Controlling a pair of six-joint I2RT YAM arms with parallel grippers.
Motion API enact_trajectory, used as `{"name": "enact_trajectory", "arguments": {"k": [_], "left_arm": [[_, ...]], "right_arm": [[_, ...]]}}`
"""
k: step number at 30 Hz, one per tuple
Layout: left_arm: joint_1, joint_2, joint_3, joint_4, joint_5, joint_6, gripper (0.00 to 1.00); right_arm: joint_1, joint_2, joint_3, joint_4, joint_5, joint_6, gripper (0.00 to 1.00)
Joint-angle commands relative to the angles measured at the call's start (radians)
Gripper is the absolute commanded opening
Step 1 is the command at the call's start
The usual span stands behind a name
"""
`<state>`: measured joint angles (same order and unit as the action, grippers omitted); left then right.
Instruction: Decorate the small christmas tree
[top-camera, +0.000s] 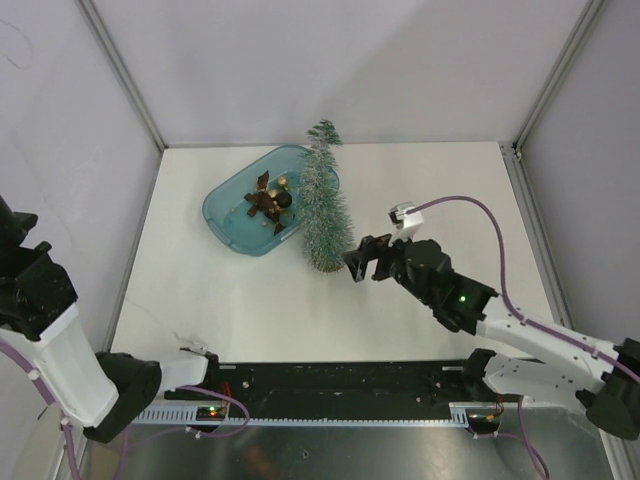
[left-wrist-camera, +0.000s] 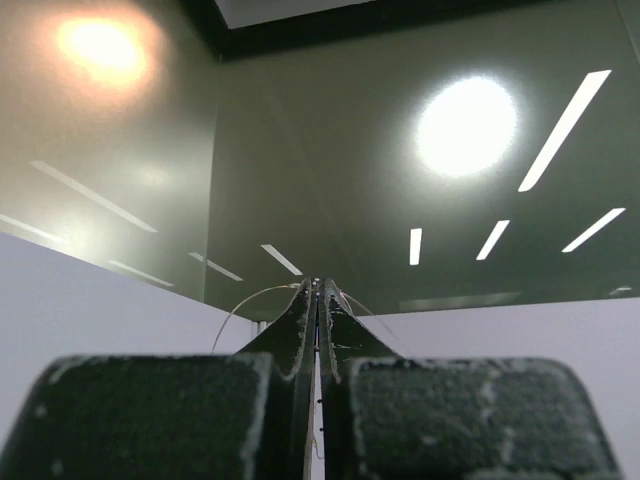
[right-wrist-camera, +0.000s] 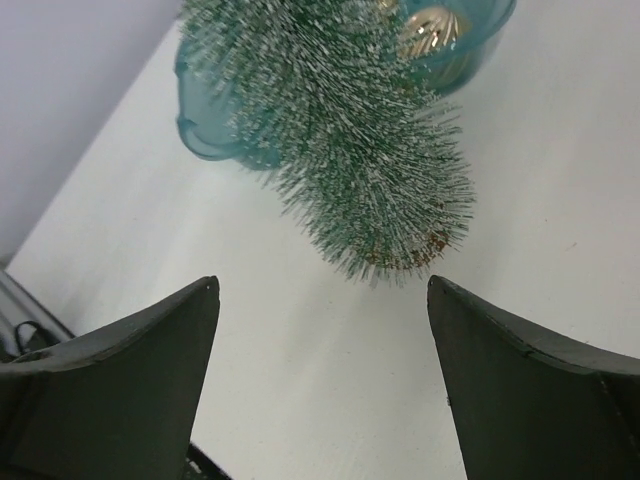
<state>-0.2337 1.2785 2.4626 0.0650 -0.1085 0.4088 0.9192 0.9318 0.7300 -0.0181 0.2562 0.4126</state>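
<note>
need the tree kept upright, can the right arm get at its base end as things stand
Probably yes: the right gripper is open, facing the base of the small christmas tree, only bare table between.

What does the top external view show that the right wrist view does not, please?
Only the top external view shows the left arm at the left, the brown star ornament in the teal tub, and the small christmas tree whole, standing upright beside the tub. Only the right wrist view shows the tree's wide end close up, from the side. Both show the tree, the tub and the open right gripper just short of the tree's base.
</note>
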Motion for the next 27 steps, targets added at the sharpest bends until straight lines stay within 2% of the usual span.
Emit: {"name": "enact_trajectory", "arguments": {"k": [1, 11, 27], "left_arm": [[-0.005, -0.037, -0.086, 0.002, 0.054, -0.039, 0.0], [-0.005, -0.132, -0.27, -0.031, 0.082, -0.05, 0.0], [-0.004, -0.138, -0.337, -0.059, 0.088, -0.046, 0.0]], "right_arm": [[0.011, 0.094, 0.041, 0.112, 0.067, -0.039, 0.87], [-0.053, 0.241, 0.041, 0.274, -0.01, -0.043, 0.77], [-0.139, 0.411, 0.041, 0.442, -0.152, 0.037, 0.65]]}}
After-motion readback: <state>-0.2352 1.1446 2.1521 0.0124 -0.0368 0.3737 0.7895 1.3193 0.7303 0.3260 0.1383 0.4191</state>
